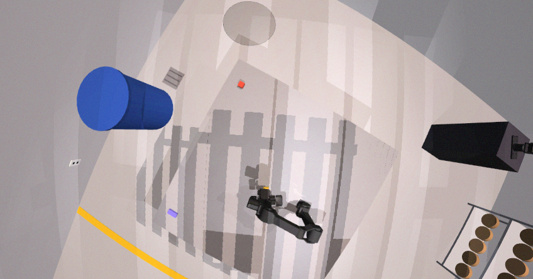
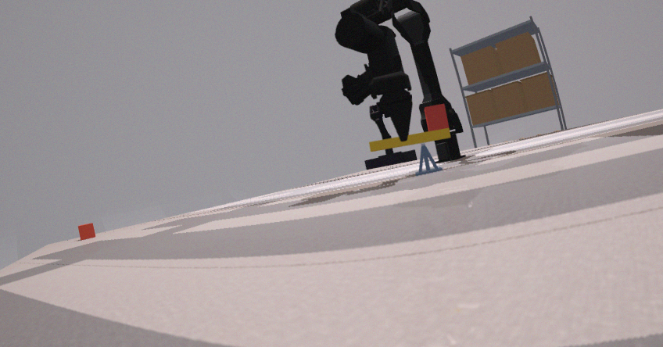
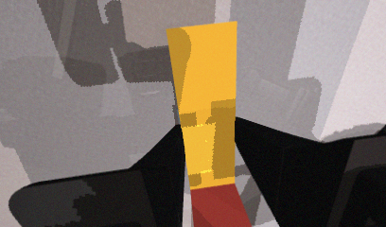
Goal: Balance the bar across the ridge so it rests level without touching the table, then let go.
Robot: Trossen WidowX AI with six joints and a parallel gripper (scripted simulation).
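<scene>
The yellow bar [image 2: 381, 145] [image 3: 206, 71] [image 1: 266, 187] is off the table, roughly parallel to it in the exterior view. A red block [image 2: 436, 117] [image 3: 216, 208] sits on its right end in that view. My gripper [image 2: 403, 139] [image 3: 206, 127] is shut on the bar, left of the ridge in the exterior view. The blue ridge [image 2: 427, 163] stands on the table, its top just under the bar between my fingers and the red block. Whether they touch I cannot tell. In the top view my arm hides most of the bar and the ridge.
A small red cube [image 1: 241, 84] [image 2: 87, 231] lies far from the arm. A small purple block [image 1: 172, 213] lies at lower left in the top view. A blue barrel [image 1: 102, 98], a tall black box [image 1: 463, 141] and a shelf rack [image 2: 509, 80] stand farther off.
</scene>
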